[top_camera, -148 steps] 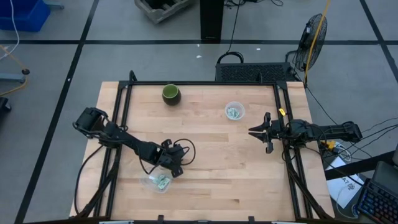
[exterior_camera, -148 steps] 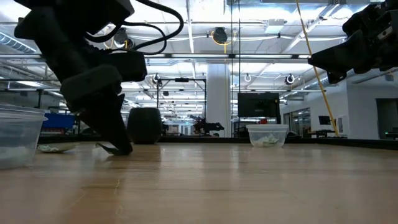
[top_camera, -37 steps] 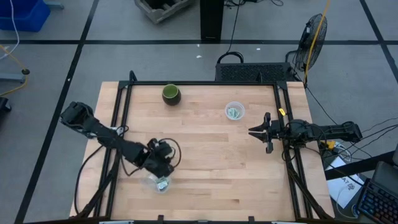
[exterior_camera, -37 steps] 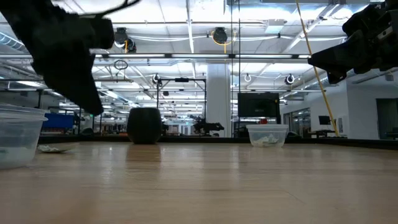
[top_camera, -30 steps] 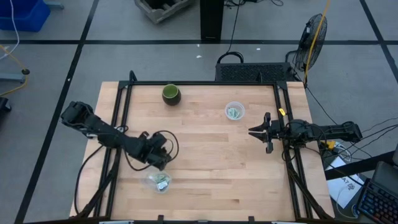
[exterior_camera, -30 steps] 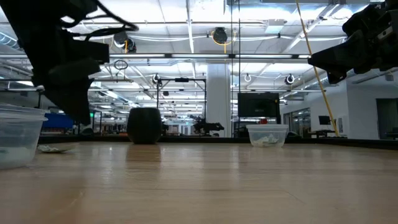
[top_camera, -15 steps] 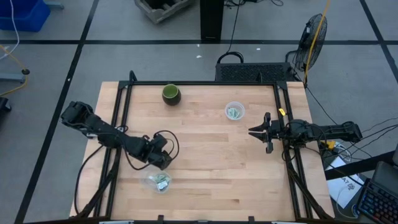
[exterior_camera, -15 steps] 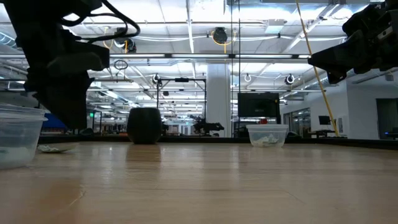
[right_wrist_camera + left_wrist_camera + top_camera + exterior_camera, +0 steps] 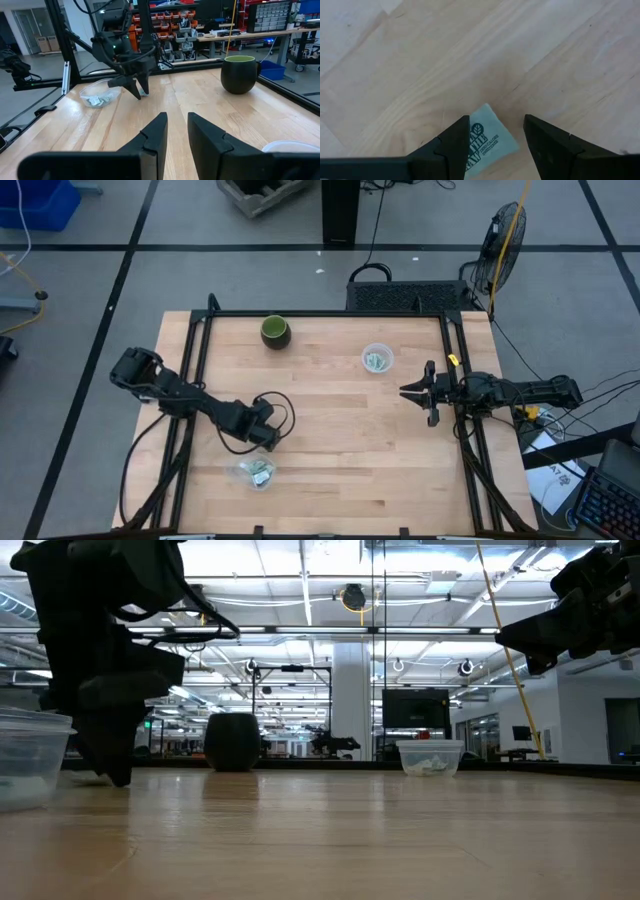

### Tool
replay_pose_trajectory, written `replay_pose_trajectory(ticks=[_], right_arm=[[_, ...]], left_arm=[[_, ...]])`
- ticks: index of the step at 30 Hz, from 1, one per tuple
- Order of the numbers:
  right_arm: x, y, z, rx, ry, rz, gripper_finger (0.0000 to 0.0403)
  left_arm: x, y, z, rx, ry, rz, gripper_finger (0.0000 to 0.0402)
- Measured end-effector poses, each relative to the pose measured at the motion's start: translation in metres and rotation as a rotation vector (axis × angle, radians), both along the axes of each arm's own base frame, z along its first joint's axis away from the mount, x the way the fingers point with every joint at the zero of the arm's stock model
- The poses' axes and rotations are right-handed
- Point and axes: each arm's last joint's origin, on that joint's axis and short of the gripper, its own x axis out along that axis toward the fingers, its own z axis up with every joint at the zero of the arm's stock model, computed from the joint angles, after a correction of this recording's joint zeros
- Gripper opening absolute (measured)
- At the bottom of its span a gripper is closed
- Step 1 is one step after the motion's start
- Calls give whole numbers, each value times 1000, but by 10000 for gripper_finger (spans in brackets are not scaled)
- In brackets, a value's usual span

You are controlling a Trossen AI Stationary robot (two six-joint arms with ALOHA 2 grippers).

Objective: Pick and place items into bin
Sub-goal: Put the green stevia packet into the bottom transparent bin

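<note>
A pale green-and-white packet (image 9: 490, 141) lies flat on the wood. My left gripper (image 9: 496, 120) (image 9: 270, 440) is open, low over the table (image 9: 115, 775), with one finger on each side of the packet. Toward the near edge stands a clear cup (image 9: 256, 471) (image 9: 28, 758) with several packets in it. A second clear cup (image 9: 377, 359) (image 9: 431, 757), farther off, also holds packets. My right gripper (image 9: 405, 392) (image 9: 176, 120) waits open above the table's right side. My left gripper comes from above, pointing down, its open fingers astride the packet, which lies flat on the table. One finger (image 9: 457, 142) covers the packet's edge (image 9: 474, 142). I cannot tell whether it touches the packet.
A dark green cup (image 9: 275, 331) (image 9: 240, 74) stands near the far edge, left of the middle. Black rails (image 9: 195, 380) run along both sides of the table. Bare wood (image 9: 340, 440) lies between the two arms.
My left gripper has left the space over the near clear cup, shifted a little toward the far edge and then to the right, and come down to the table over the lying packet. The right arm has kept still.
</note>
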Motion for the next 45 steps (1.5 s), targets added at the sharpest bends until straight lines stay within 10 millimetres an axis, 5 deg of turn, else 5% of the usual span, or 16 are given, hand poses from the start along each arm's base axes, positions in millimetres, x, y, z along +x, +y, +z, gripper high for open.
replay_pose_trajectory(ticks=[12,28,35,45], right_arm=[[0,0,0,0,0,0,68],[0,0,0,0,0,-1,68],[0,0,0,0,0,0,68],[0,0,0,0,0,0,68]], left_arm=[[0,0,0,-12,10,-3,183],[6,-6,-1,10,-26,-257,7],[7,-10,7,18,-81,-306,15],[-3,-31,49,-33,-329,-430,13]])
